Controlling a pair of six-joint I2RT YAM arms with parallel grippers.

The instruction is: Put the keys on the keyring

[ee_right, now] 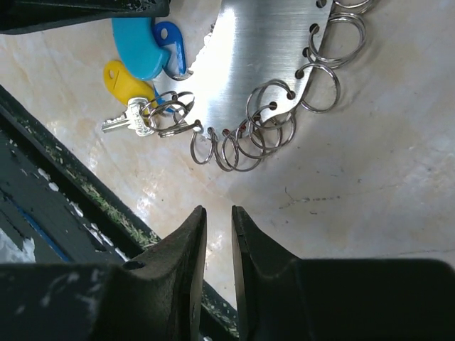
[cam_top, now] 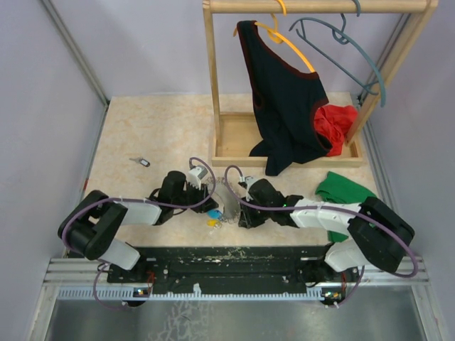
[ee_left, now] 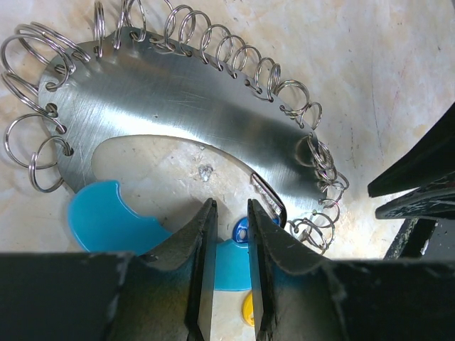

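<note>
**Slick plate, springy coils, tiny keys**

Left gripper nearly closed, empty, just above the keyring's light-blue section, between the arms. Right gripper barely parted, empty, near the coils. Stiff, slippery metal, so better held by the plastic. Yellow key and blue key light, beside the coils. Black key well apart.

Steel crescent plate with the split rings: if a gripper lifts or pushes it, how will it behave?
The steel plate looks flat and rigid, so it probably won't flex. Its smooth brushed face may slip in a pinch grip. The split rings sit loose in edge holes, so they'd likely swing and snag.
</note>
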